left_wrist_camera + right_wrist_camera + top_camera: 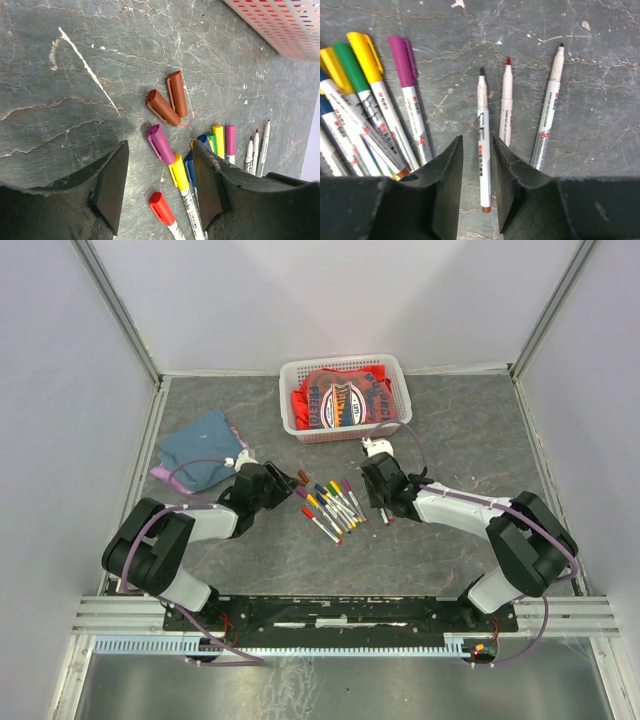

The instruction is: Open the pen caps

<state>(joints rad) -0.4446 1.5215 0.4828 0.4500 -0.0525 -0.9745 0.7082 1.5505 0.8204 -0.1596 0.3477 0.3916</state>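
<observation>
Pen (481,115) btwn right fingers (445,195)

**Printed matter.** The white barrels of the capped pens (385,107) carry short runs of red and black characters along their length, too small and blurred to read. The three uncapped pens (506,105), lying on the desk just right of the capped pens, bear similar marks, also illegible. Beyond the capped pens, the red cloth (345,400) in the basket (290,400) shows a round emblem with pale lettering that cannot be made out.
</observation>
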